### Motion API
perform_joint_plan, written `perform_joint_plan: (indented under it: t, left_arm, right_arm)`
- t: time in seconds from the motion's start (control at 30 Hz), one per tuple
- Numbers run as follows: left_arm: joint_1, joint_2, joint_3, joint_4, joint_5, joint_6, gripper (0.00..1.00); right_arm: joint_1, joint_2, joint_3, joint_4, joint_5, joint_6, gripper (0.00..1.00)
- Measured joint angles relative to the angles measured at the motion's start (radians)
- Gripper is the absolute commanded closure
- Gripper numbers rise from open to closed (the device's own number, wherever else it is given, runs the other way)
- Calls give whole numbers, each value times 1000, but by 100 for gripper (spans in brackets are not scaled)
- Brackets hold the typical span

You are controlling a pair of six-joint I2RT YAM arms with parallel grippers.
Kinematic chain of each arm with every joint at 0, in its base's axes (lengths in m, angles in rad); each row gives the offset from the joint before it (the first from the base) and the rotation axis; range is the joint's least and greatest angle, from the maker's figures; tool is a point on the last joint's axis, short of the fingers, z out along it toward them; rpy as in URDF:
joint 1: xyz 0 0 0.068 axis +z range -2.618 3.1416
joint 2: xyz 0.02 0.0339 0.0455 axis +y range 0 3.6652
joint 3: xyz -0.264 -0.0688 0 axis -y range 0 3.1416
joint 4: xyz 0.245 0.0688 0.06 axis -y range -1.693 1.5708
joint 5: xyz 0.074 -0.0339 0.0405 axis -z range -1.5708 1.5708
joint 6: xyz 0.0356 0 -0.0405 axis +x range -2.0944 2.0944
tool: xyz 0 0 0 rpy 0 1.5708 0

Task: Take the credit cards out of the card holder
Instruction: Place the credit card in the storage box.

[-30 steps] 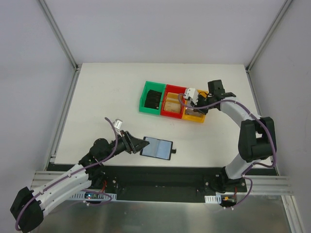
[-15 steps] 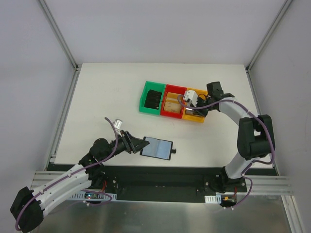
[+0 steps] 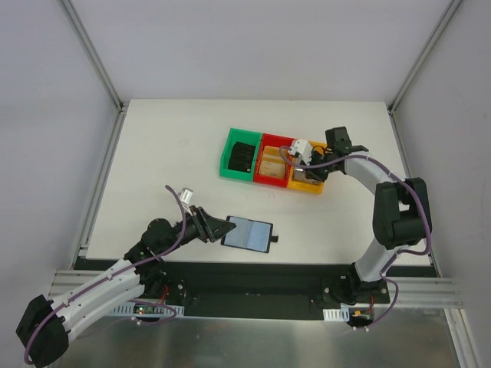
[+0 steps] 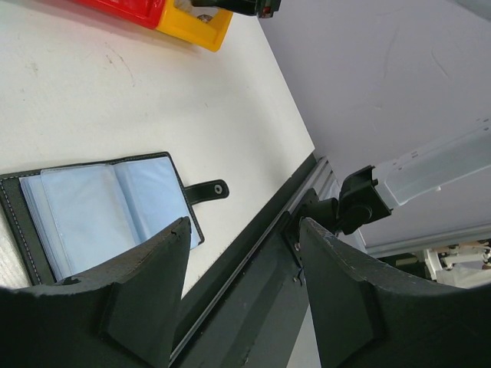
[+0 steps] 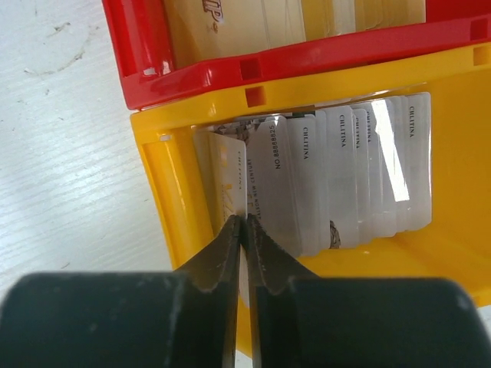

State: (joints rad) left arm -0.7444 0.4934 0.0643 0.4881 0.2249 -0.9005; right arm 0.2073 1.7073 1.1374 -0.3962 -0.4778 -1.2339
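Near the bench's front edge, about 6 o'clock, the card holder lies open with its lining up. The left jaws stand apart at its 9 o'clock side. Toward 1 o'clock, the right jaws are almost together in the yellow bin, their tips at a card; whether they grip it is unclear.

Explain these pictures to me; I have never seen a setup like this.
Two robot arms are bolted to a table. One picture looks down from above; the other two come from a camera on each wrist. On the table lie an open black card holder, a green bin, a red bin and a yellow bin. The left gripper stands open at the card holder's edge. The right gripper, shut, seems to pinch one card over the yellow bin, which holds more cards.
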Motion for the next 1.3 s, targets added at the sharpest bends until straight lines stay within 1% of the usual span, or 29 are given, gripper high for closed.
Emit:
perform_joint_plan:
  t: [0.07,0.23,0.27,0.3,0.47,0.7,0.8,0.9,1.03,1.1,1.2,1.3]
  left_arm:
    - [0,0,0,0,0,0,42]
    - [0,4,0,0,0,0,42]
    - [0,4,0,0,0,0,43]
    - [0,4,0,0,0,0,42]
    - [0,3,0,0,0,0,43]
    - [0,2,0,0,0,0,42]
    - [0,-5,0,-1,0,0,42]
    - [0,-10,0,-2,0,0,43]
    - [0,-11,0,-14,-4,0,42]
    - [0,-11,0,-28,-15,0,41]
    - [0,-11,0,-65,-46,5,39]
    - [0,-11,14,-148,-77,23,35]
  right_arm:
    - [0,9,9,0,9,7,88]
    - [1,22,25,0,35,25,87]
    - [1,22,28,1,39,30,86]
    - [2,22,34,1,47,40,83]
    - [5,22,80,6,68,71,79]
    - [20,22,119,11,80,84,78]
    - [25,22,119,32,93,119,76]
    - [27,5,117,103,128,196,72]
    - [39,-82,113,208,200,341,65]
    - [64,-158,107,262,242,425,65]
    - [146,-279,79,325,284,510,67]
    - [291,-398,10,373,335,558,66]
